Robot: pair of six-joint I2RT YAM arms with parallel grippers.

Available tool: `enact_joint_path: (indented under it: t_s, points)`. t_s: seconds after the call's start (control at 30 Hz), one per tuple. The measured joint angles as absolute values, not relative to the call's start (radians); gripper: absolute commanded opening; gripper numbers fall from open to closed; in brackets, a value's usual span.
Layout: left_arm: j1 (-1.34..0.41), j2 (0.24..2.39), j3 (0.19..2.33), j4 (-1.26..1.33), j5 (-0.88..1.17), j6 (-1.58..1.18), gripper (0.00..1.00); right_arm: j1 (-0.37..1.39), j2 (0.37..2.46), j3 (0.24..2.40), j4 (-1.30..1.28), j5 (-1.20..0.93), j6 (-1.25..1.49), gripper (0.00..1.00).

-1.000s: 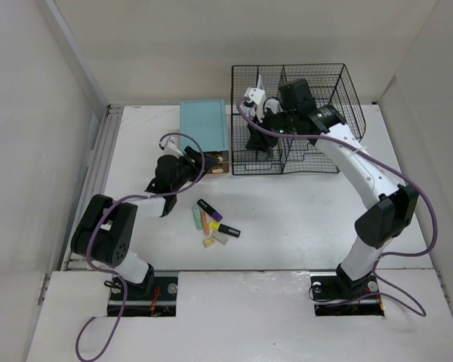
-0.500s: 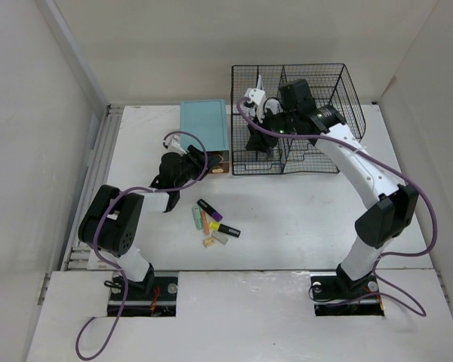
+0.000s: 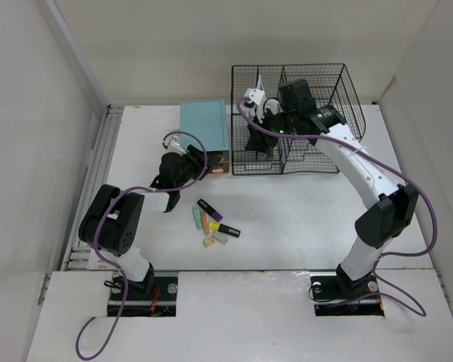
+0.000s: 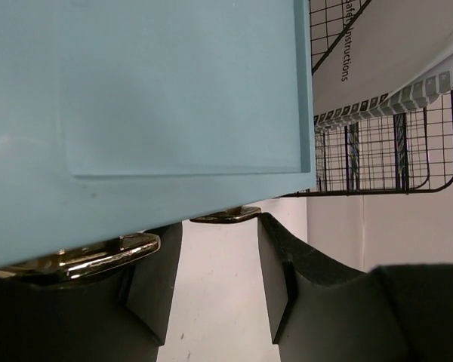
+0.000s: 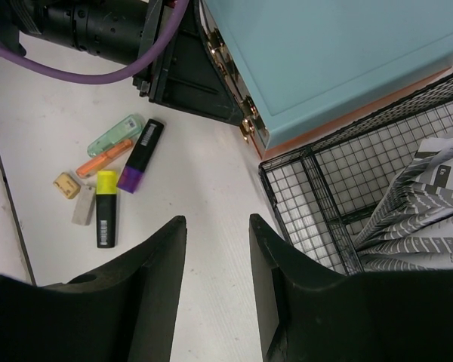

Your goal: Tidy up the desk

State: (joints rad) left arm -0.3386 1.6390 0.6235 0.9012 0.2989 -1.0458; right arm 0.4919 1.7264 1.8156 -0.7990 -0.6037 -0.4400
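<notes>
From above, the desk [image 3: 287, 219] is a white top boxed in by pale wall panels [image 3: 45, 113], with its metal rail [image 3: 98, 173] along the 9 o'clock edge, a teal box [image 3: 204, 127] toward 11 o'clock, a wire rack [image 3: 294, 117] toward 1 o'clock and loose markers [image 3: 211, 222] near the centre. In the left wrist view the left gripper [image 4: 215, 279] is spread apart with white desk showing between its fingers, and the box and 2 brass handles [image 4: 98, 253] are at 12 o'clock. In the right wrist view the right gripper [image 5: 215, 286] is unclenched and empty above the white surface, with the markers at 9 o'clock and the rack at 3 o'clock.
</notes>
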Motion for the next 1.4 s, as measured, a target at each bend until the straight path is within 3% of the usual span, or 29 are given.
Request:
enact_joint_path:
  t_s: [0.47, 0.63, 0.67, 0.77, 0.97, 1.27, 1.33, 1.4]
  points:
    - [-0.385, 1.641, 0.624, 0.908, 0.168, -1.129, 0.42, 0.492, 1.726, 1.800, -0.799, -0.612, -0.440, 0.44]
    - [-0.407, 1.641, 0.633, 0.895, 0.123, -1.146, 0.15, 0.492, 1.726, 1.800, -0.799, -0.618, -0.440, 0.44]
    - [-0.407, 1.641, 0.635, 0.892, 0.122, -1.149, 0.06, 0.492, 1.726, 1.800, -0.799, -0.619, -0.439, 0.44]
    - [-0.411, 1.641, 0.635, 0.891, 0.114, -1.150, 0.00, 0.492, 1.726, 1.800, -0.799, -0.622, -0.439, 0.44]
    - [-0.442, 1.616, 0.605, 0.902, 0.057, -1.156, 0.00, 0.492, 1.726, 1.800, -0.799, -0.624, -0.438, 0.44]
    - [-0.578, 1.449, 0.397, 0.965, -0.086, -1.183, 0.01, 0.492, 1.726, 1.800, -0.799, -0.625, -0.438, 0.44]
    - [-0.601, 1.425, 0.369, 0.971, -0.110, -1.192, 0.09, 0.492, 1.726, 1.800, -0.799, -0.627, -0.438, 0.44]
    - [-0.617, 1.409, 0.353, 0.971, -0.128, -1.198, 0.34, 0.492, 1.726, 1.800, -0.799, -0.629, -0.438, 0.46]
